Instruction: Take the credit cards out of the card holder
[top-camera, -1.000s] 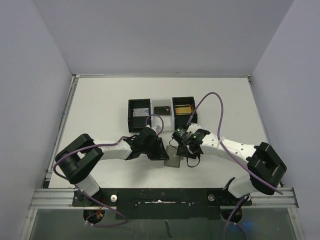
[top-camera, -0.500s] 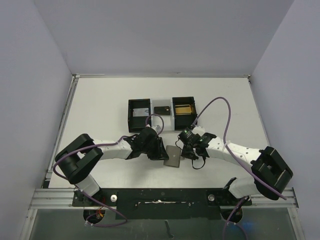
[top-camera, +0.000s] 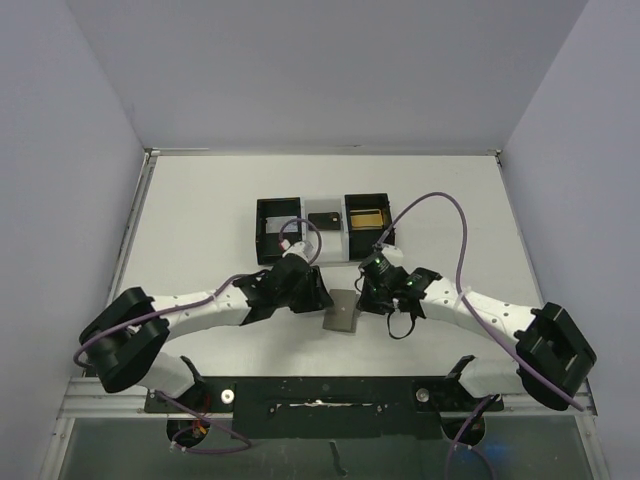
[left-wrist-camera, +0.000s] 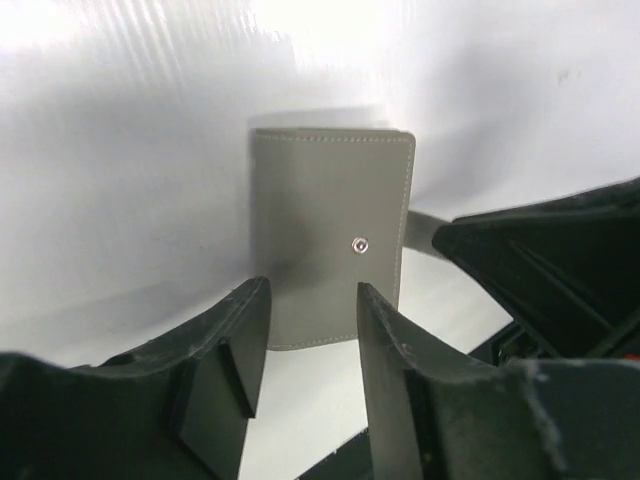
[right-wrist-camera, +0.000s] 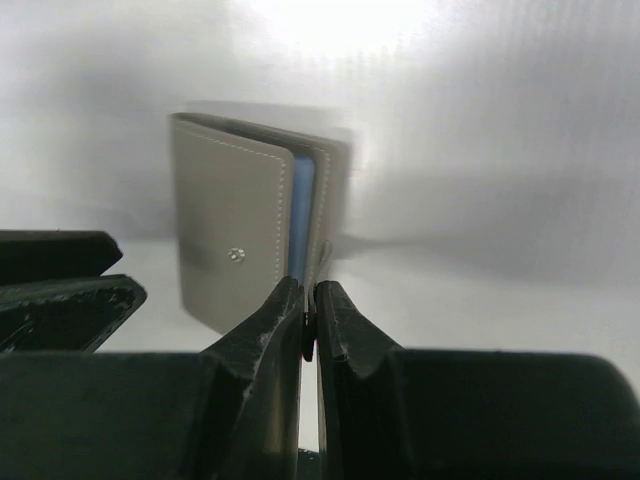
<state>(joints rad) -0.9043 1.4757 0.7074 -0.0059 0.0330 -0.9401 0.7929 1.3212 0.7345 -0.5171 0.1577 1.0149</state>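
1. Since a second ago both grippers have stayed near the same spot over the table (top-camera: 200, 220). The card holder (top-camera: 342, 313) has barely shifted and lies folded between the two wrists.
2. Our left gripper (left-wrist-camera: 305, 300) stands open and empty, with the holder straight ahead and its long axis running away from the fingers.
3. Our right gripper (right-wrist-camera: 308, 298) is pinched together on the holder's thin edge. Its tips point at the holder's gaping edge, where a blue sliver of the credit cards (right-wrist-camera: 303, 215) shows. We judge this arm better placed to pry.
4. Farther off, two black trays hold a pale item (top-camera: 282, 228) and a yellowish one, with a small dark one (top-camera: 322, 218) between them.
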